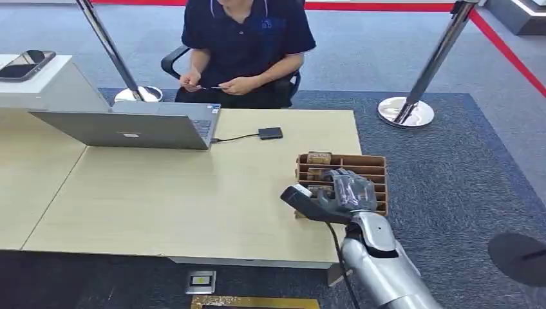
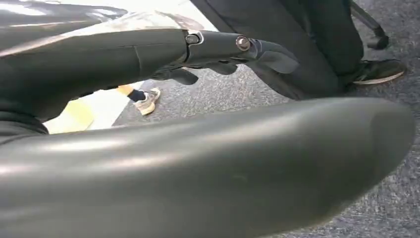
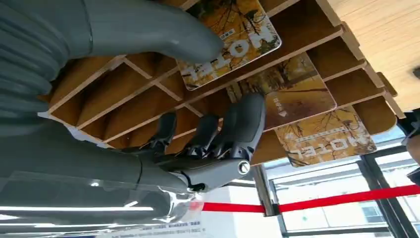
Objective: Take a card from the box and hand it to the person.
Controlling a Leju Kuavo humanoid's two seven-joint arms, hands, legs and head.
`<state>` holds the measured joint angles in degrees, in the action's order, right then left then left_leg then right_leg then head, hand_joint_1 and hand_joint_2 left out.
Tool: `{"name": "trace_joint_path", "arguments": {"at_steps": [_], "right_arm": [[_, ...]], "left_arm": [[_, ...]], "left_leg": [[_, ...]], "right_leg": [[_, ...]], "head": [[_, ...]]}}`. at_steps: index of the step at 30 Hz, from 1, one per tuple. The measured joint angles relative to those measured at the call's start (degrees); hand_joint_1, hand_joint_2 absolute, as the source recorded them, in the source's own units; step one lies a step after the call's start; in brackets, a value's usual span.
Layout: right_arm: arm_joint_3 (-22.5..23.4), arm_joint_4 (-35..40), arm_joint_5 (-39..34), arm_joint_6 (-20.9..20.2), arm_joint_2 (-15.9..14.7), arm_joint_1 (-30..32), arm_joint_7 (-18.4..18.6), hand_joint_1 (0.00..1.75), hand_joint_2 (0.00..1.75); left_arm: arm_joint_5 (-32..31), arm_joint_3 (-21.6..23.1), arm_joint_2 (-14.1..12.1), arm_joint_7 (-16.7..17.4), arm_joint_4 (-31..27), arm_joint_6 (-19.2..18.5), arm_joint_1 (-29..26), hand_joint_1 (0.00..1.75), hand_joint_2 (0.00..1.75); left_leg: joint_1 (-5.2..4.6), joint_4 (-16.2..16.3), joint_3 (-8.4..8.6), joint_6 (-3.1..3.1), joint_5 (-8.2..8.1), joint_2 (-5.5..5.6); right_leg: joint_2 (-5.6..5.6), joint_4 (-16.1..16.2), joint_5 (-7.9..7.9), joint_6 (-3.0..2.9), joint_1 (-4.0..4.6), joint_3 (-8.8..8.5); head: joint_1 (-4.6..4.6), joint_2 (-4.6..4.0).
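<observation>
Right hand [image 1: 335, 196] hovering over the slotted wooden box [image 1: 370, 168] at the lower right of the head frame, at the table [image 1: 180, 206] corner. Standing on edge in the slots, three hotel cards, long edges running along the dividers; nearest card [image 3: 233, 37] sitting at the upper middle of the right wrist frame, thumb [image 3: 148, 29] lying against its face, darker fingers [image 3: 233, 131] reaching in from the opposite side, past the second card [image 3: 292, 91]. Not yet closing on anything, as far as can be judged: fingers apart, nothing lifted clear. Third card [image 3: 327, 136] farther along, toward the right edge. Left hand [image 2: 233, 49] hanging low by the floor, too blurred and cropped to judge its fingers; right clearly nearer. Waiting at the upper middle of the head frame, the seated person [image 1: 248, 45], well apart from the box.
</observation>
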<state>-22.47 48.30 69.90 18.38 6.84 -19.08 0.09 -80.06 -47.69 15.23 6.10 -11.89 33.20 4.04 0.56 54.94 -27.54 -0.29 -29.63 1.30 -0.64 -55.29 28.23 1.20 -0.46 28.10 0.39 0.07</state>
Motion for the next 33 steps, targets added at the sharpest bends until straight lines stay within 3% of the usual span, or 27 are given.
{"name": "trace_joint_path", "arguments": {"at_steps": [22, 33], "right_arm": [[-1.8, 0.0, 1.1, -0.8, 0.5, 0.3, 0.3, 0.82, 1.75], [-2.8, -1.3, 1.4, -0.5, 1.5, 0.6, 0.5, 0.91, 1.75]], "left_arm": [[-0.9, 0.0, 0.0, 0.3, 0.0, 0.0, 0.0, 0.0, 0.0], [-0.8, 0.0, 0.0, 0.5, 0.0, 0.0, 0.0, 0.0, 0.0]], "left_leg": [[0.01, 0.0, 0.01, -0.02, 0.01, -0.01], [0.01, 0.0, 0.0, -0.02, 0.01, -0.01]], "right_leg": [[0.0, 0.0, 0.0, 0.0, 0.0, 0.01], [0.0, 0.0, 0.0, -0.01, 0.0, 0.02]], "head": [[0.0, 0.0], [0.0, 0.0]]}}
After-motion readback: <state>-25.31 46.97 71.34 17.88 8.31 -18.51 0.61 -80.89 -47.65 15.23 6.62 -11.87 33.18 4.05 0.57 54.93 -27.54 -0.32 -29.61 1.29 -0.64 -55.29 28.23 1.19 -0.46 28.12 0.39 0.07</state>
